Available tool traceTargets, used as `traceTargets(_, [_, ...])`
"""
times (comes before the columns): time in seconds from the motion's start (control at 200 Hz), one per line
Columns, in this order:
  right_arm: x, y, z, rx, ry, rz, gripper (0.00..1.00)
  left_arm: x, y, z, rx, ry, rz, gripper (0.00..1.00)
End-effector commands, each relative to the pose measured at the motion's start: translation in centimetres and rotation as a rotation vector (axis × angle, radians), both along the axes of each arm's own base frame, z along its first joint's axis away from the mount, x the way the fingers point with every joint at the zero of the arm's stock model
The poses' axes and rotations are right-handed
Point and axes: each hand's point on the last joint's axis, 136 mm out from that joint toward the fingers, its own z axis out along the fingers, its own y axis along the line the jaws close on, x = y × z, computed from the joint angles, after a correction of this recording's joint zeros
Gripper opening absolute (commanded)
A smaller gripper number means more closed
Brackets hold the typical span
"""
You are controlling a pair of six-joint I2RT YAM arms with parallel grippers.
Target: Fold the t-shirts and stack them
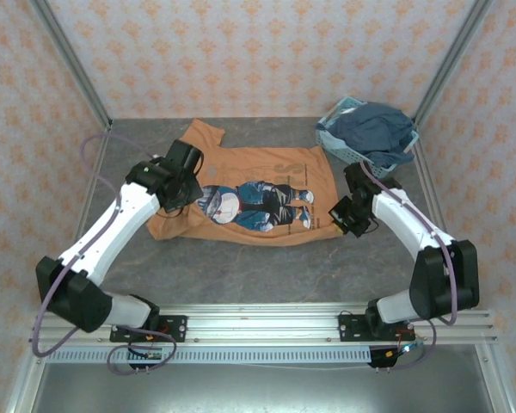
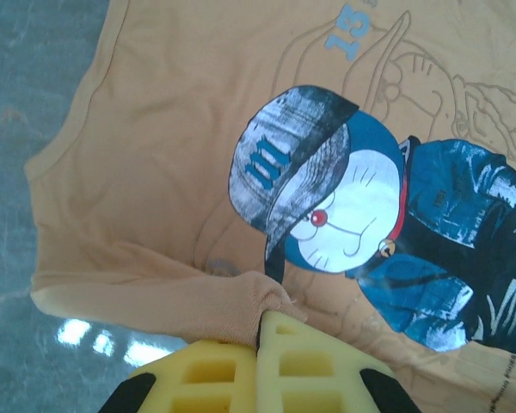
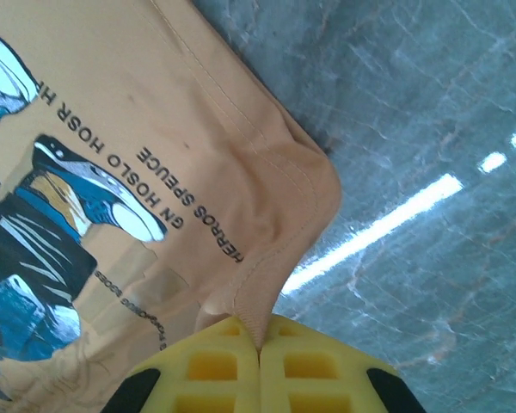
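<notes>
Grey marbled desk inside a booth with peach patterned walls, seen from above, with two white and black robot arms reaching in from the near edge.

An orange-tan t-shirt lies spread out, print side up, stretched between the two pincers. Its neck end is at the left pincer and its bottom hem is at the right pincer. One sleeve sticks out beyond the left pincer, toward the back wall.

From the left wrist camera, the left pincer has its yellow pads pressed together on a small pinched-up bunch of the shirt's fabric. The curved neckline runs off to the left of the pincer. A blue and white cartoon figure in a cap sits just ahead of the pincer and to its right.

From the right wrist camera, the right pincer is also closed tight, gripping the stitched corner of the hem, which rises in a soft fold off the desk. Dark lettering runs across the fabric ahead of the pincer and to its left. Bare desk lies to its right.

Beyond the right pincer, in the far corner, stands a light blue plastic basket. A crumpled dark blue cloth lies heaped in it.
</notes>
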Motion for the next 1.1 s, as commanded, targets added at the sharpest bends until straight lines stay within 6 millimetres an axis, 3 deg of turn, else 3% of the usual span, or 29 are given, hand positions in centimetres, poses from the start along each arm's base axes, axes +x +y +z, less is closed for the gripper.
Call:
traceTargets(0.0, [2.1, -0.2, 0.1, -0.012, -0.024, -0.048, 0.00, 1.8, 0.8, 0.6, 0.066, -0.013, -0.056, 0.00])
traceTargets(0.38, [6.2, -0.7, -0.6, -0.083, -0.032, -0.065, 0.00, 5.7, 3.2, -0.3, 0.154, 0.012, -0.064, 0.00])
traceTargets(1.096, [9.5, -0.8, -2.1, -0.118, -0.026, -0.067, 0.00, 10.6, 4.6, -2.3, 0.241, 0.077, -0.104, 0.00])
